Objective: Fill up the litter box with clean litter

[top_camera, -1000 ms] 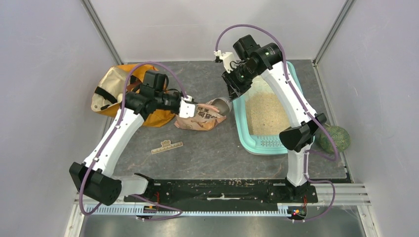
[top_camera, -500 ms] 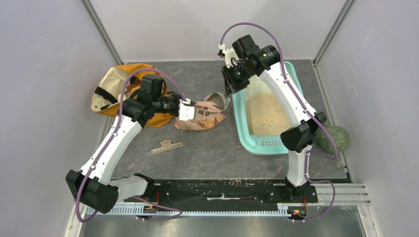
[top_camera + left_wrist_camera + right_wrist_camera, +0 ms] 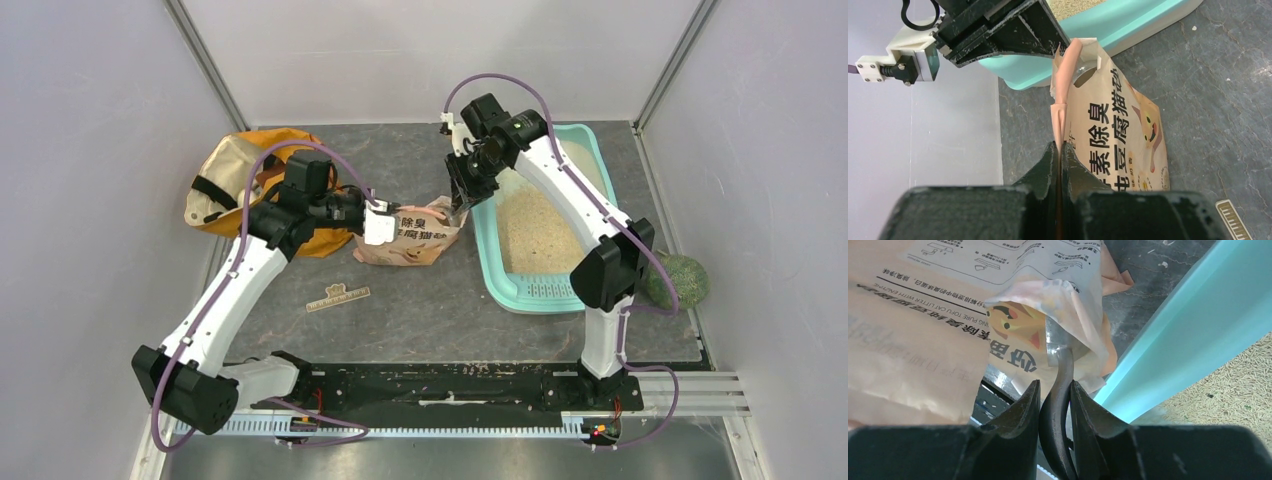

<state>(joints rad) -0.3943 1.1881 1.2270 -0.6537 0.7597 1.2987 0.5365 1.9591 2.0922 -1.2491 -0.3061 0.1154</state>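
Litter box (image 3: pixel 483 255) stands on the right side of the dark grey counter (image 3: pixel 420 320), with its long side going away from the arms and its perforated lip at the near end. Clean litter (image 3: pixel 535 230) lies inside it as a pale sandy layer over the middle of the tray floor.

Just beside the left wall of the box, a peach-pink pouch (image 3: pixel 415 240) rests on the counter with its open end toward the box. The left tool (image 3: pixel 380 226) has its fingers pressed together on the far-left edge of the pouch. In the left wrist view, the thin edge is pinched flat between them.

The right tool (image 3: pixel 460 200) hangs over the open end of the pouch and points down. It pinches the dark curved handle of a scoop (image 3: pixel 1052 352). The silver part of the scoop is inside the mouth of the pouch, half hidden by the folded film. I cannot tell if there is litter in the scoop.

Behind the left arm an orange bag (image 3: pixel 235 180) lies on the counter, well apart from the box. A green round thing (image 3: pixel 680 280) sits just beside the right wall of the box, near its front end.
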